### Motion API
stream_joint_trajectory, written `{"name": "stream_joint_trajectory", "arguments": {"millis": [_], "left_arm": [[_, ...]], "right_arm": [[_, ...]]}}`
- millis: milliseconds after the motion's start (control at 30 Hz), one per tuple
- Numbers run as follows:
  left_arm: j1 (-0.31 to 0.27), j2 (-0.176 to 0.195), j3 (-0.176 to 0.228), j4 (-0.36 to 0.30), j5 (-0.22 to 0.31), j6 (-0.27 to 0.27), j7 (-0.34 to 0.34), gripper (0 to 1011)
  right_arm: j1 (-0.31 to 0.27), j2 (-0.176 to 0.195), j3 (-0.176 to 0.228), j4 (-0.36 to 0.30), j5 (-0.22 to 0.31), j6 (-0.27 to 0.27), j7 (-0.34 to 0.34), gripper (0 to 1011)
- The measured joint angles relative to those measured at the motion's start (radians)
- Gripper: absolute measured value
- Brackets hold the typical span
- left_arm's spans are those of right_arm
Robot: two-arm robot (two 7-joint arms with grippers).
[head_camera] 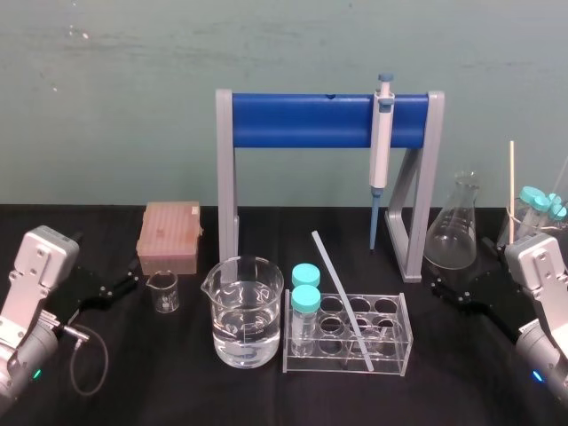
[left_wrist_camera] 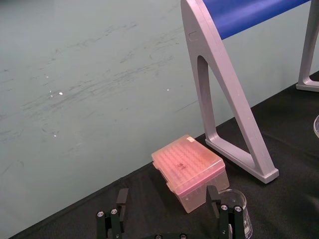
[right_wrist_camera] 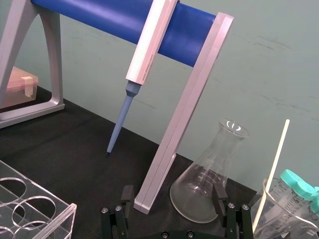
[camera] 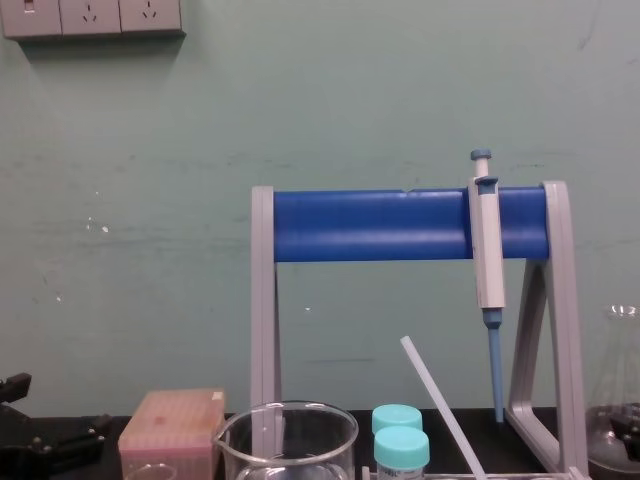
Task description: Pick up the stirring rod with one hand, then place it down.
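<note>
1. I see the black table (head_camera: 177,390) run back to the green wall at 12 o'clock; bare cloth lies at 6 o'clock, in front of the clear rack (head_camera: 404,348)
2. The big beaker (head_camera: 247,315) is part full of clear liquid and the small beaker (head_camera: 163,291) looks empty; two teal-capped tubes (head_camera: 305,302) stand at the rack's 9 o'clock end, and the flask (head_camera: 454,226) stands at 3 o'clock
3. The stirring rod (head_camera: 342,297) leans in the rack, upper end tilted toward 11 o'clock, free of both grippers
4. My left gripper (left_wrist_camera: 167,199) sits low at 9 o'clock, fingers spread and empty, well apart from the rod
5. My right gripper (right_wrist_camera: 172,194) sits at 3 o'clock by the flask, spread and empty, the rod at its 9 o'clock
</note>
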Motion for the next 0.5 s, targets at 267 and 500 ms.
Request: {"name": "stream_joint_trajectory", "arguments": {"millis": [267, 500], "left_arm": [[0.000, 0.000, 0.000, 0.000, 0.000, 0.000, 0.000, 1000], [0.000, 0.000, 0.000, 0.000, 0.000, 0.000, 0.000, 1000]], "right_arm": [[0.001, -0.004, 0.010, 0.003, 0.003, 0.000, 0.006, 1002], [0.000, -0.016, 0.066, -0.038, 0.122, 0.030, 0.107, 1002]]}}
